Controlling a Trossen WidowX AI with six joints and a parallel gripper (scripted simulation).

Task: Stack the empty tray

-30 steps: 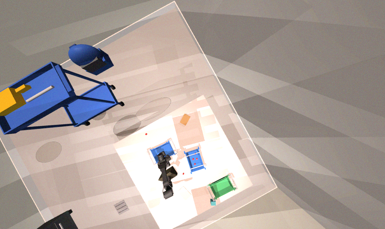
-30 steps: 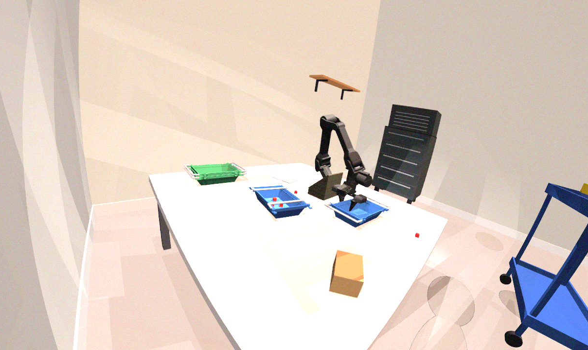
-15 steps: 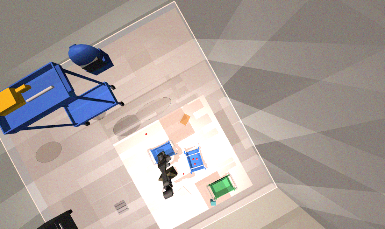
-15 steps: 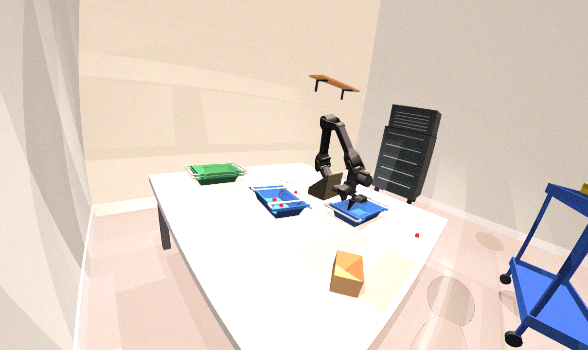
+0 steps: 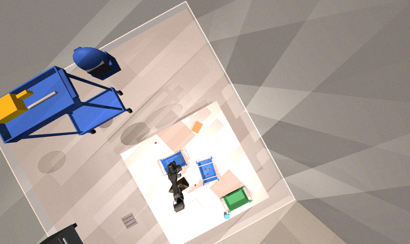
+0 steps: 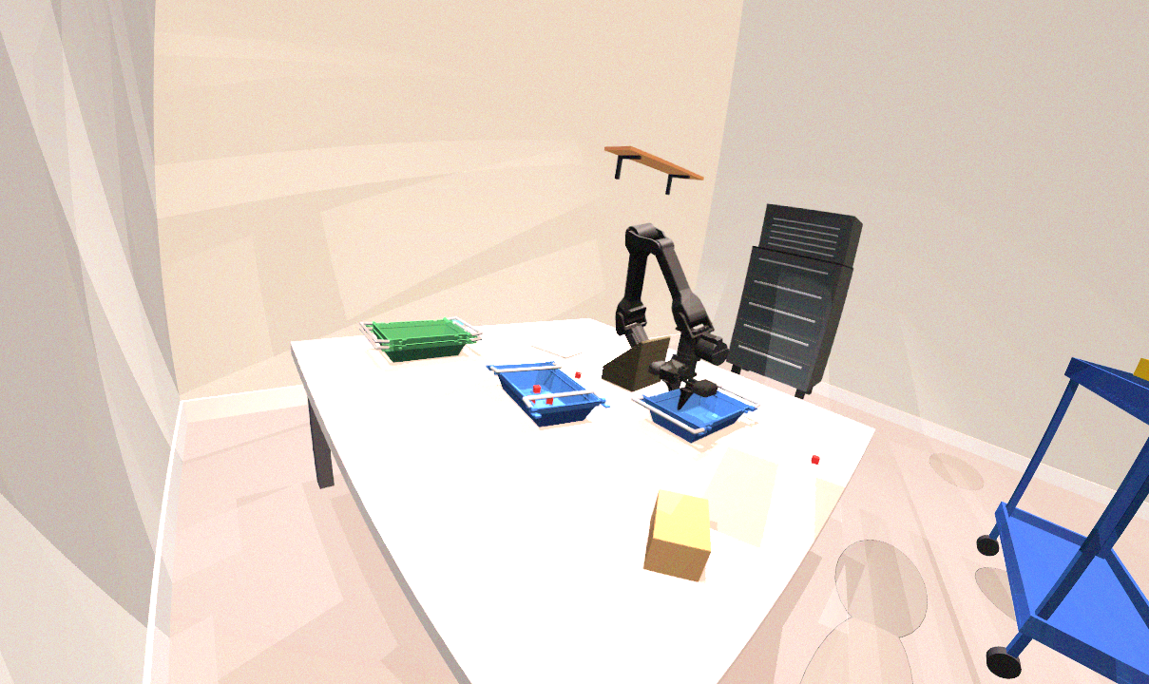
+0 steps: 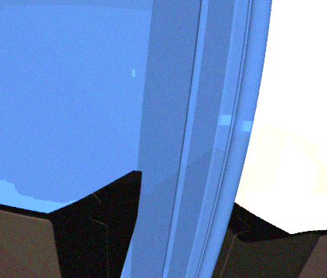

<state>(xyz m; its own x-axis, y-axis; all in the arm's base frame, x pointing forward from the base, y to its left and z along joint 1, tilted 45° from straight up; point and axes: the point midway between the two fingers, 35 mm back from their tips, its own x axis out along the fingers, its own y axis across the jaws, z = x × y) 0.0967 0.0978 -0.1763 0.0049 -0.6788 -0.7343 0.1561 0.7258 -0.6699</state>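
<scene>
The loaded blue tray [image 5: 199, 171] [image 6: 565, 415] stands on the table with several small red blocks [image 5: 207, 174] [image 6: 536, 389] inside. Both its wire bars lie in across its top, one bar [image 5: 205, 163] [image 6: 531, 369] near each end. The empty blue tray [image 5: 177, 157] [image 6: 718, 425] [image 7: 167, 116] stands beside it, level, its own bars swung out over its ends. My gripper [image 6: 684, 395] [image 7: 162, 182] is shut on the long side wall of the empty tray, one finger inside and one outside. The lower part of that wall is seen between the fingers.
A green tray [image 5: 236, 199] [image 6: 425, 349] stands at the table's far end, with a teal cube [image 5: 227, 215] by it. A cardboard box [image 5: 196, 127] [image 6: 679, 536] stands at the other end. Loose red blocks [image 5: 155, 142] [image 6: 577, 374] lie on the table. The dark wedge base [image 6: 633, 366] is near the trays.
</scene>
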